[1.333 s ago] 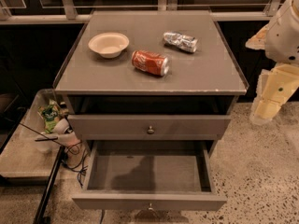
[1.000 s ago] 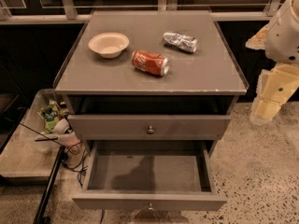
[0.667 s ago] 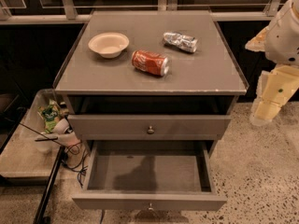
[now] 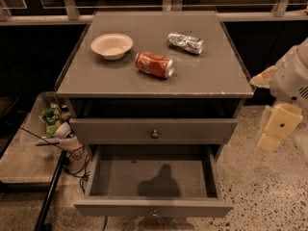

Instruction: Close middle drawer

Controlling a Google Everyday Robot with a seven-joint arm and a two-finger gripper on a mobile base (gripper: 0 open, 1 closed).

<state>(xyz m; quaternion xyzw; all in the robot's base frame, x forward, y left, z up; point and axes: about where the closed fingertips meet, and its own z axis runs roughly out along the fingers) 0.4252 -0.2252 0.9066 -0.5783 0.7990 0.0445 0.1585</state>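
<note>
The grey cabinet (image 4: 154,76) shows two drawer fronts. The upper drawer (image 4: 120,129), with a small round knob, is pushed in. Below it the middle drawer (image 4: 110,208) is pulled far out toward me; its inside is empty and its knob (image 4: 154,214) sits at the bottom edge of the view. The lowest drawer is hidden beneath it. My gripper (image 4: 273,129), a cream-coloured piece on the white arm, hangs to the right of the cabinet at the level of the upper drawer and touches nothing.
On the cabinet top lie a white bowl (image 4: 111,45), a red soda can (image 4: 154,64) on its side and a crushed silver can (image 4: 186,42). A low tray (image 4: 19,162) with packets and cables stands left of the cabinet. Speckled floor lies to the right.
</note>
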